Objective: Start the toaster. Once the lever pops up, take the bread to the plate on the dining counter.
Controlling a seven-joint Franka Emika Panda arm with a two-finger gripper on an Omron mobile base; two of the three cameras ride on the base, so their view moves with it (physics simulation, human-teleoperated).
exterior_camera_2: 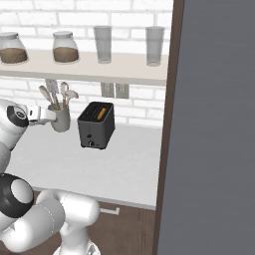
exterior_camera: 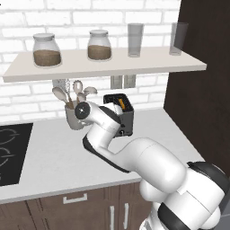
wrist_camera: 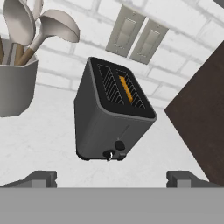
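Facing the boxy dark grey two-slot toaster (wrist_camera: 113, 114) on the white worktop (exterior_camera: 54, 157) near its back edge, the gripper (wrist_camera: 112, 178) hovers short of it, fingers spread wide, nothing held. Orange-brown bread (wrist_camera: 126, 88) edge shows in one slot. Grey utensil cup (wrist_camera: 15, 85) stands just beside; dark panel (wrist_camera: 201, 118) on the other side.

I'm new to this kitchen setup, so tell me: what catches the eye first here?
The dark toaster stands on the white worktop against the brick wall, with an orange-brown bread slice sunk in one slot. A grey utensil cup of ladles stands beside it, and the gripper faces the toaster, jaws open.
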